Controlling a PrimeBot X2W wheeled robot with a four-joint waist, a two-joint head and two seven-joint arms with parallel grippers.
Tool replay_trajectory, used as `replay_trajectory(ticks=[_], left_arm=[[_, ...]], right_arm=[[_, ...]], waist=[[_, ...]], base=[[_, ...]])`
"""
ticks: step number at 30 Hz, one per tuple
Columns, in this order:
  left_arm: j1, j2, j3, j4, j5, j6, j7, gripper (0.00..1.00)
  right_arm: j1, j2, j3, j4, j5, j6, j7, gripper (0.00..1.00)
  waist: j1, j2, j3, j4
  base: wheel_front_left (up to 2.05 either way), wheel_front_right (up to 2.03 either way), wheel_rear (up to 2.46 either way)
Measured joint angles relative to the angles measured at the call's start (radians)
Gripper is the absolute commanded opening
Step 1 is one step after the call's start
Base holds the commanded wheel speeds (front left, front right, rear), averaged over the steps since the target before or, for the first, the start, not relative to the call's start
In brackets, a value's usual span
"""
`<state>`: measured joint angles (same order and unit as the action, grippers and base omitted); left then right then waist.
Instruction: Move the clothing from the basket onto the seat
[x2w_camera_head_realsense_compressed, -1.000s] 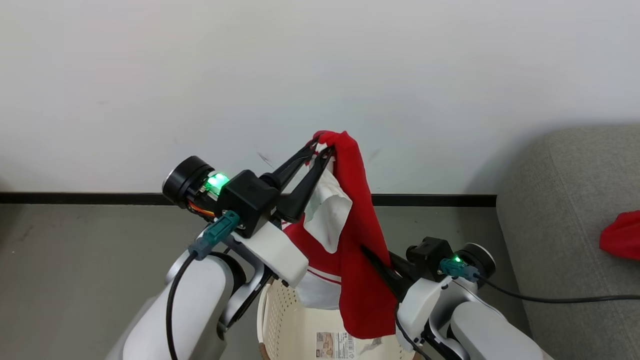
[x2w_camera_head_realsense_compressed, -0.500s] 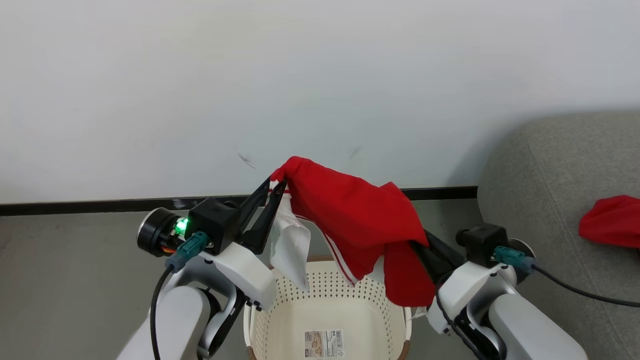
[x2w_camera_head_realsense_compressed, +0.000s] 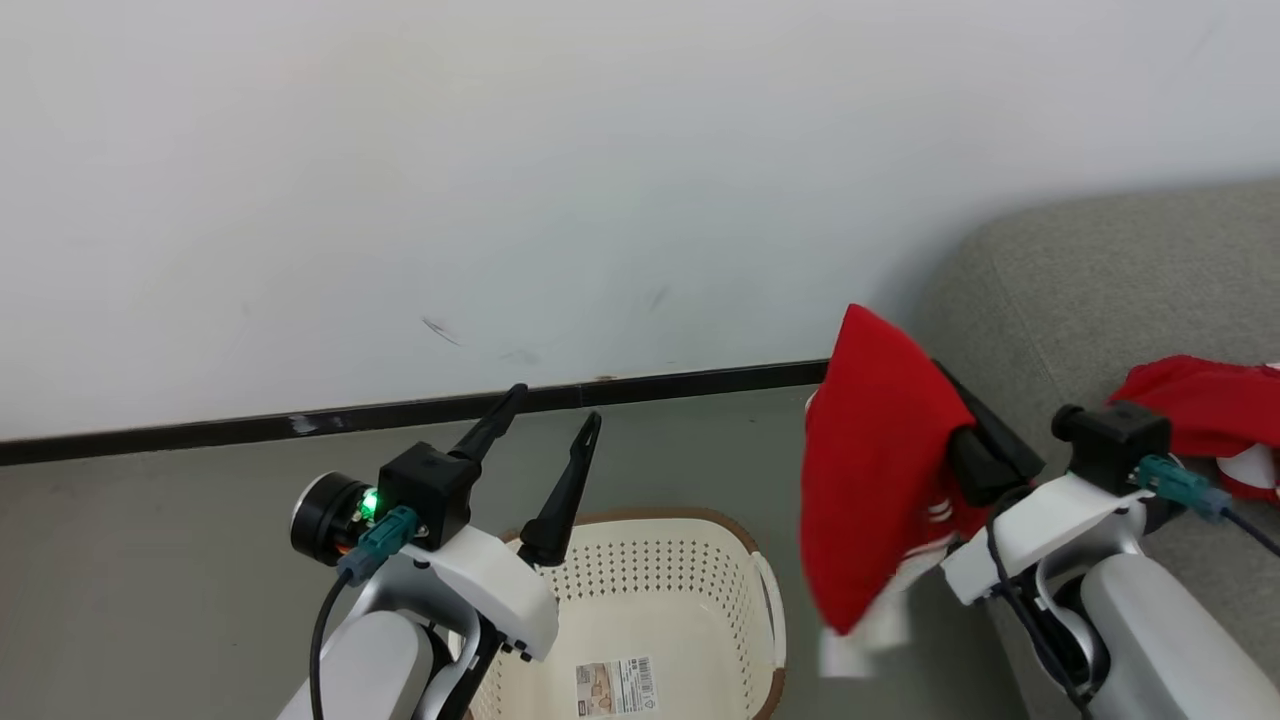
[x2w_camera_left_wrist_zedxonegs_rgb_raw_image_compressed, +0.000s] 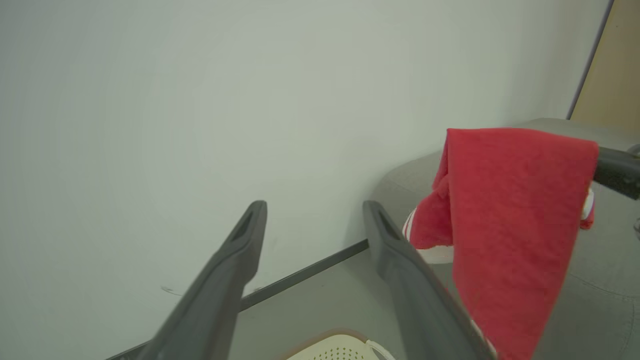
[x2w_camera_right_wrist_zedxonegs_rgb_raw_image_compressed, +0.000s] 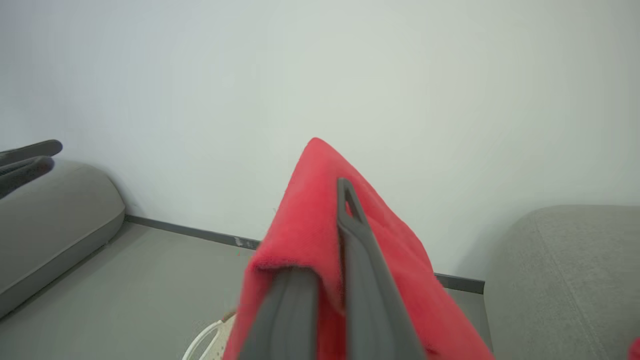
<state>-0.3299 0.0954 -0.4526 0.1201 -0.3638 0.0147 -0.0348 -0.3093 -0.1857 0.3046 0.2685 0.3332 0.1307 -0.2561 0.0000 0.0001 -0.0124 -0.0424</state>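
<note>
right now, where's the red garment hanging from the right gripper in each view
head view: red garment right of centre, between the basket and the sofa.
left wrist view: red garment on the right side, hanging down to the bottom edge.
right wrist view: red garment at lower centre, peaking mid-picture.
shared landmark: the dark baseboard under the white wall.

red cloth garment (x2w_camera_head_realsense_compressed: 875, 480): soft matt fabric is seen.
cream perforated plastic basket (x2w_camera_head_realsense_compressed: 660, 585): smooth, faintly glossy.
grey upholstered sofa (x2w_camera_head_realsense_compressed: 1080, 280): coarse matt weave.
</note>
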Motion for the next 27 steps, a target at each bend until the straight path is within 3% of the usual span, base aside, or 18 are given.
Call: replay_trajectory(ticks=[15, 27], left_arm=[[0.075, -0.015, -0.046, 0.061, -0.022, -0.028, -0.074, 1.00], [0.088, -0.028, -0.081, 0.093, -0.031, -0.054, -0.118, 1.00]], right_arm=[[0.123, -0.075, -0.201, -0.114, -0.047, 0.000, 0.000, 0.00], [0.271, -0.064, -0.303, -0.178, -0.063, 0.000, 0.000, 0.00]], waist=[[0.0000, 0.0000, 0.004, -0.093], [0.0000, 0.0000, 0.000, -0.186]], base=[[0.00, 0.00, 0.00], [0.00, 0.00, 0.00]])
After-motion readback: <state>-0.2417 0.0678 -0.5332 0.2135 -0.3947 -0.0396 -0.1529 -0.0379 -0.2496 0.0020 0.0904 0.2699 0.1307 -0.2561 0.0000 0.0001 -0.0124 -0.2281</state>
